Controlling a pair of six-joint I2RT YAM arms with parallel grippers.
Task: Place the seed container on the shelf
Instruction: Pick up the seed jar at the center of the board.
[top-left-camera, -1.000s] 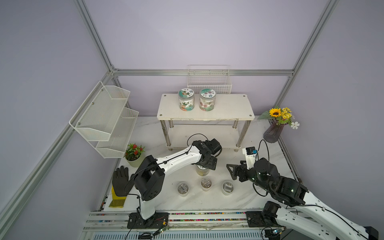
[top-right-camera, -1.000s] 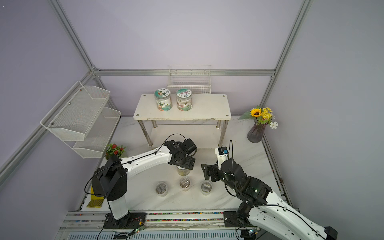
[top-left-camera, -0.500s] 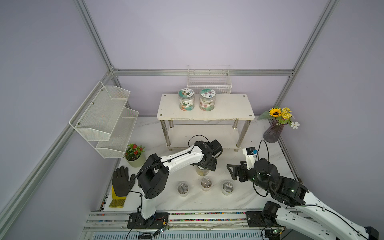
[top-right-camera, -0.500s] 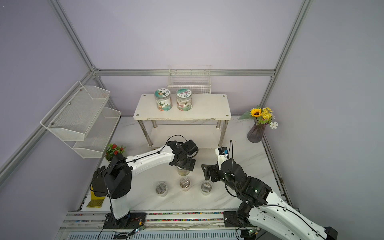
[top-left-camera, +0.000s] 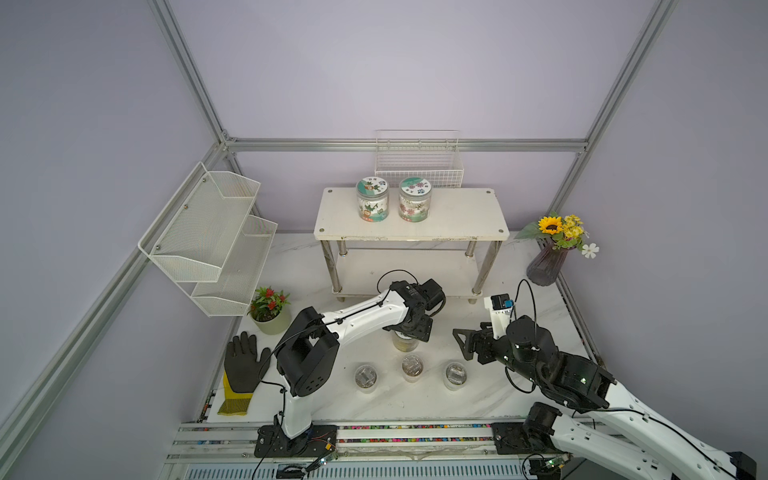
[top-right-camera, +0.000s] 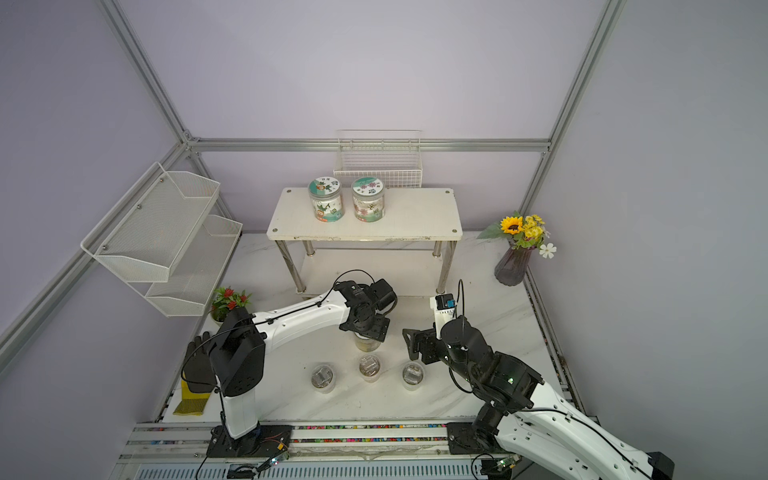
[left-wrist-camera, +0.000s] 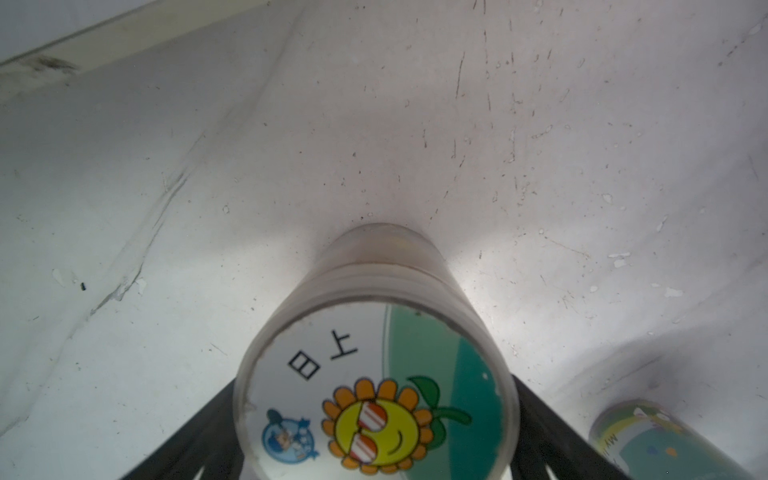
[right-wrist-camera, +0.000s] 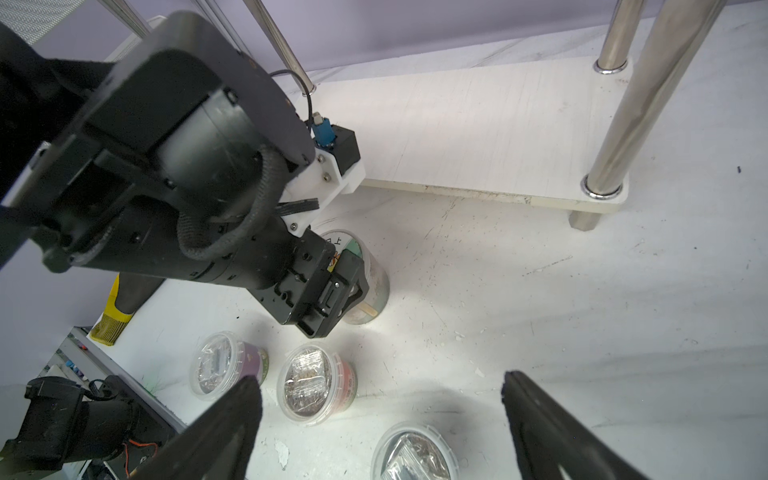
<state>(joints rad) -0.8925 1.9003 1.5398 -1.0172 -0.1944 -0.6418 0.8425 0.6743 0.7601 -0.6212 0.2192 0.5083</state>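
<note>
clear seed container (left-wrist-camera: 376, 386) upright, straddled by left gripper (top-left-camera: 409, 332)

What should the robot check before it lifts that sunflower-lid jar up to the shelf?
1. The seed jar stands upright on the table, lid on: ok.
2. The left hand straddles the jar: ok.
3. Its fingers press firmly on the jar: cannot tell.
4. The shelf has bare room on top beside its two jars: ok.
5. The right hand is open and apart from the jar: ok.
</note>
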